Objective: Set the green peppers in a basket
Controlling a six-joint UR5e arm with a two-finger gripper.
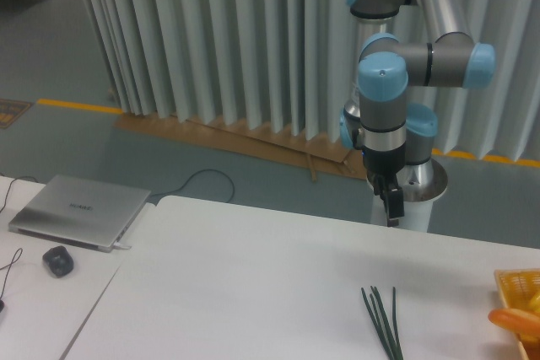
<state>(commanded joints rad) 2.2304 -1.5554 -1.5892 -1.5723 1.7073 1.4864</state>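
Note:
The green pepper is not in view. The yellow-orange lattice basket (pixel 510 278) shows only as a corner at the right edge of the white table, with an orange item (pixel 513 319) and a yellow one inside. My gripper (pixel 392 208) hangs above the table's far edge, left of the basket and well above the surface. Its dark fingers are seen edge-on as one narrow shape, so I cannot tell whether they are open. Nothing shows between them.
Thin green scallion stalks (pixel 382 323) lie on the table (pixel 253 292) near the front, below the gripper. A silver laptop (pixel 80 208) and a dark mouse (pixel 57 260) sit on a separate table at the left. Curtains hang behind.

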